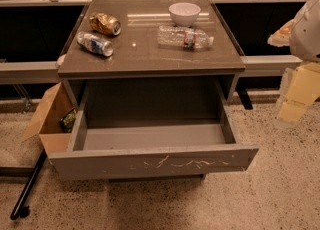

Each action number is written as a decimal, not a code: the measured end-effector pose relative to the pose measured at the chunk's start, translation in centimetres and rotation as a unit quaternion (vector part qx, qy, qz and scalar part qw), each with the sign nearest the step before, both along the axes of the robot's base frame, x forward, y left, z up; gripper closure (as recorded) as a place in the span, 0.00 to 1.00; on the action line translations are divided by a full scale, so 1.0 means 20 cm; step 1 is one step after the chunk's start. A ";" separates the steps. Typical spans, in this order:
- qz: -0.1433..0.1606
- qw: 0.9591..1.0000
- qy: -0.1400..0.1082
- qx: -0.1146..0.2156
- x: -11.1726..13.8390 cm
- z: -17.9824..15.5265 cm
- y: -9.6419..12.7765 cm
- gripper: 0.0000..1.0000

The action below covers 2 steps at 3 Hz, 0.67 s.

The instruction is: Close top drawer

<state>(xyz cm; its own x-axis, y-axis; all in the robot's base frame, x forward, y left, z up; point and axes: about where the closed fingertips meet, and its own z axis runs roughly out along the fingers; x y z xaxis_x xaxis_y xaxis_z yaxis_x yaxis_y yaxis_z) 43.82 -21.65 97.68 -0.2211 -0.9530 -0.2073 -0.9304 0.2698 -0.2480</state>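
Top drawer (150, 163) hangs pulled far out of the cabinet (150, 56), toward the near side, inside looks empty. Rigid grey panel, flat front, no handle, whitish scratches right of middle. Likely light and slides on runners, so no grasp needed: judge a flat push on the front face, near centre, to avoid skewing it.

Gripper (296, 99) hovers at the right edge, off to the right of the drawer, not touching it; it is open.

On the cabinet top: 1 bowl (184, 13), 1 plastic bottle (185, 37), 2 cans (105, 24). Cardboard box (50, 119) sits just left of the drawer, black pole (27, 186) near left. Nothing seems to block the slide path.
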 end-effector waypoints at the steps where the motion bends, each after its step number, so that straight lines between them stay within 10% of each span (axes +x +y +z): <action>1: 0.002 1.000 0.002 -0.001 0.00 -0.02 0.00 0.00; 2: 0.032 0.999 0.026 -0.009 -0.05 -0.23 0.02 0.00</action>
